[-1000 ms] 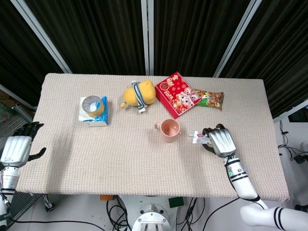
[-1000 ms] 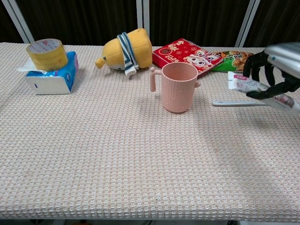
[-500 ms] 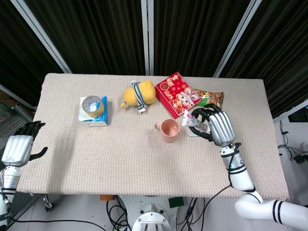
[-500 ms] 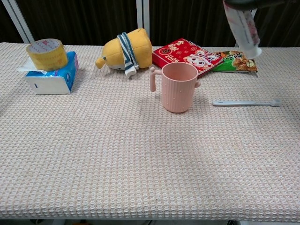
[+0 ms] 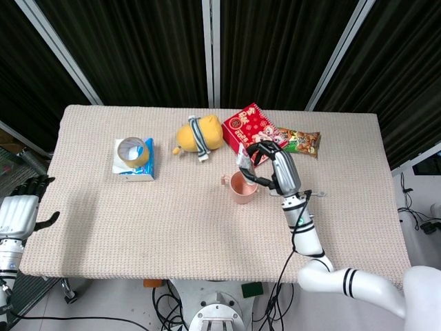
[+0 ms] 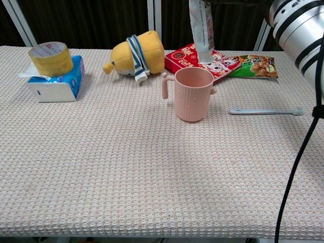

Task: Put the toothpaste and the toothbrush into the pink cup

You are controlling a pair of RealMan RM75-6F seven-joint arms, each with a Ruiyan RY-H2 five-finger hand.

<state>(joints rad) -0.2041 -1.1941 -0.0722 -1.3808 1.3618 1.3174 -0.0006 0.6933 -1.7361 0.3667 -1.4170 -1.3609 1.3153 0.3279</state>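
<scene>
The pink cup stands upright near the table's middle, handle to the left. My right hand hovers just right of and above it and grips the white toothpaste tube. The tube hangs nearly vertical, with its cap end pointing down just over the cup's rim. The pale toothbrush lies flat on the cloth to the right of the cup. Off the table's left edge, my left hand holds nothing and its fingers are spread.
A yellow tape roll sits on a blue tissue box at the left. A yellow plush toy, a red packet and a green snack bag lie behind the cup. My right forearm crosses the upper right.
My right hand lifted the toothpaste from low at the table's right and carried it left to above the cup, turning the tube upright. The toothbrush stayed on the cloth.
</scene>
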